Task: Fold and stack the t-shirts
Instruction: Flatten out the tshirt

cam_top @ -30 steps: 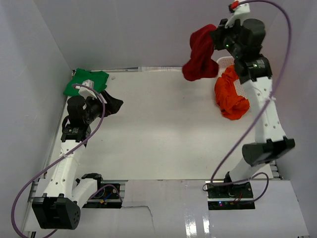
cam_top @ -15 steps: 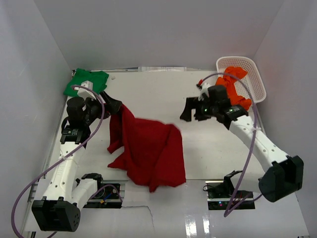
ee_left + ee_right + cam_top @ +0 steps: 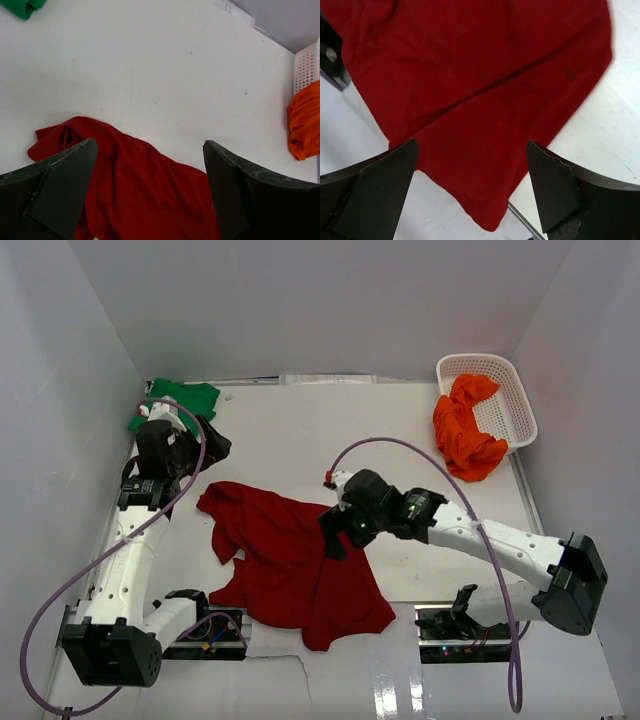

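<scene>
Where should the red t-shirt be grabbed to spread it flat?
The red t-shirt lies rumpled, its near hem draped past the table edge. I'd pinch the bunched far-left corner, coming from above on the left: the folds stand up there, giving the left gripper something to close on.

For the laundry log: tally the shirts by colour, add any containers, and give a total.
Red shirt: 1
Green shirt: 1
Orange shirt: 1
White basket: 1
Total: 4
</scene>
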